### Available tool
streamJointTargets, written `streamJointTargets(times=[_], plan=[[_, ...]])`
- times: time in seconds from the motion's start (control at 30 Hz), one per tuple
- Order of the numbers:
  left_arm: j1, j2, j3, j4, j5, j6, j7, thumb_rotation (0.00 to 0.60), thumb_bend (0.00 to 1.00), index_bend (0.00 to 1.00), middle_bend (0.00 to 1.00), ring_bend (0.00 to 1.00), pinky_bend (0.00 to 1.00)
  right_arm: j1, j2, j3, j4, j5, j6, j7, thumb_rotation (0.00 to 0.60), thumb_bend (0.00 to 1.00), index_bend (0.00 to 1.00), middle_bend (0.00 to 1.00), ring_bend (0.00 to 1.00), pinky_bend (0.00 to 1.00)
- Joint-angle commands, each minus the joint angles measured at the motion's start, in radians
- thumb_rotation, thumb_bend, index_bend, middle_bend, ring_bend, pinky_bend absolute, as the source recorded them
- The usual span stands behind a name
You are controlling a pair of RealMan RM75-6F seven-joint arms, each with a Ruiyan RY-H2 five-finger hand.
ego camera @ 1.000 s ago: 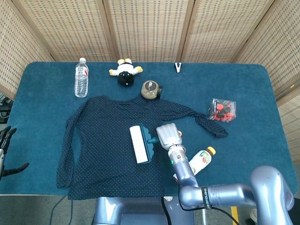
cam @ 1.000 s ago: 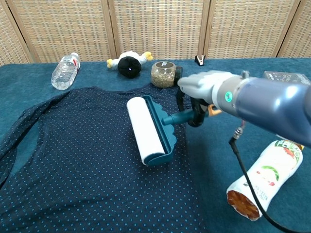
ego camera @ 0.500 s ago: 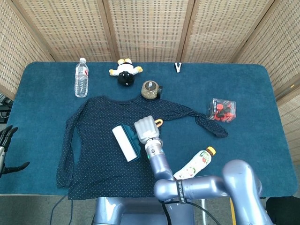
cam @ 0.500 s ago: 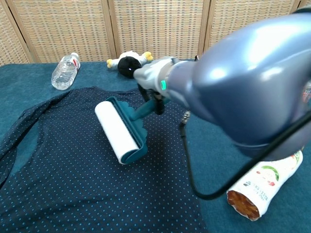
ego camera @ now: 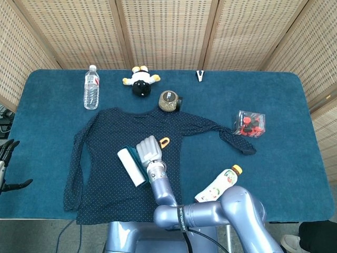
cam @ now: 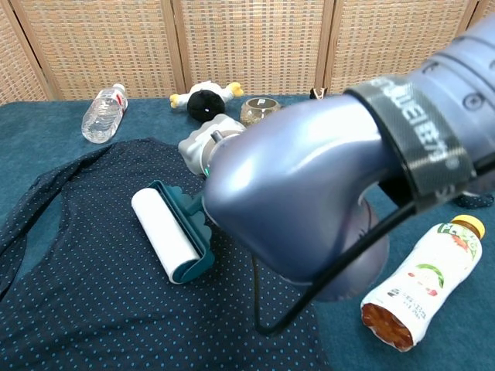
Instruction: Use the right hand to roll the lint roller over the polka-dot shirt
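The right hand has its fingers wrapped round the handle of the lint roller, so the white roll lies flat on the polka-dot shirt near the middle of the body. Held low and side-on like this, the roll can meet the cloth along its full width, which is what rolling across the fabric calls for. The chest view shows the roll in its teal frame resting on the dotted cloth, though the arm hides most of the hand there.

The shirt is spread out flat with the right sleeve out to the side and the left sleeve down along the body, which gives the roller a broad, smooth run; the part of the body left of the roller is not yet covered by it. The left hand hangs beyond the left sleeve, over the left edge of the bench, with fingers apart and nothing in them.

The bench is covered in dark blue cloth. Beyond the shirt collar sit a water bottle, a small stuffed toy and a jar. Off the right sleeve are a clear box of red and black pieces and a juice bottle lying on its side. Woven screens close in the space behind.
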Motion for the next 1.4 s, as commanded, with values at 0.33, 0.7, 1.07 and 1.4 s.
streamJointTargets(times=[0.33, 0.7, 1.07, 1.4], plan=[[0.003, -0.005, 0.001, -0.009, -0.003, 0.012, 0.025, 0.600, 0.00, 0.00, 0.00, 0.00, 0.00, -0.086, 0.055, -0.135, 0.075, -0.098, 0.012, -0.045, 0.600, 0.93, 0.75, 1.00, 1.00, 1.00], [-0.004, -0.013, -0.001, -0.010, -0.017, 0.004, 0.051, 0.600, 0.00, 0.00, 0.00, 0.00, 0.00, -0.153, 0.116, -0.158, 0.126, -0.120, -0.007, -0.078, 0.600, 0.93, 0.75, 1.00, 1.00, 1.00], [-0.006, -0.014, -0.002, -0.007, -0.021, 0.002, 0.047, 0.600, 0.00, 0.00, 0.00, 0.00, 0.00, -0.120, 0.058, -0.106, 0.069, -0.135, 0.010, -0.124, 0.600, 0.93, 0.75, 1.00, 1.00, 1.00], [-0.008, -0.014, -0.003, 0.000, -0.027, -0.006, 0.040, 0.600, 0.00, 0.00, 0.00, 0.00, 0.00, -0.061, -0.039, -0.053, 0.057, -0.148, 0.028, -0.165, 0.600, 0.93, 0.75, 1.00, 1.00, 1.00]])
